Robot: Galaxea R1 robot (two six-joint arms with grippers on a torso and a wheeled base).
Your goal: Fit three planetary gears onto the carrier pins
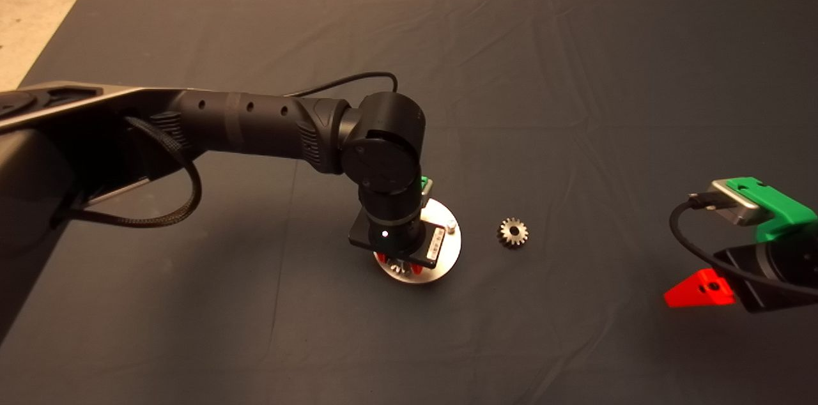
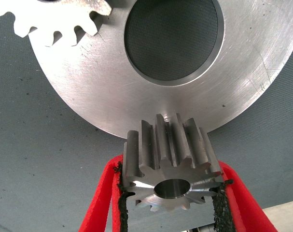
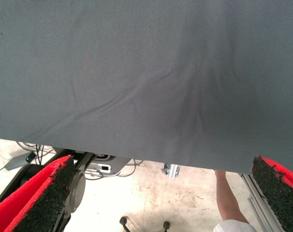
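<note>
Left wrist view shows the left gripper (image 2: 171, 193) clamping a small silvery toothed gear (image 2: 171, 162) over the flat white disc (image 2: 88, 92), apparently for seating; the right gripper (image 3: 160, 193) waits open.

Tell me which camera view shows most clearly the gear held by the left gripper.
The left wrist view: the held gear is large in it, clamped between the left gripper's pads at the carrier disc's edge. The head view shows only a sliver under the arm; the right wrist view shows none.
</note>
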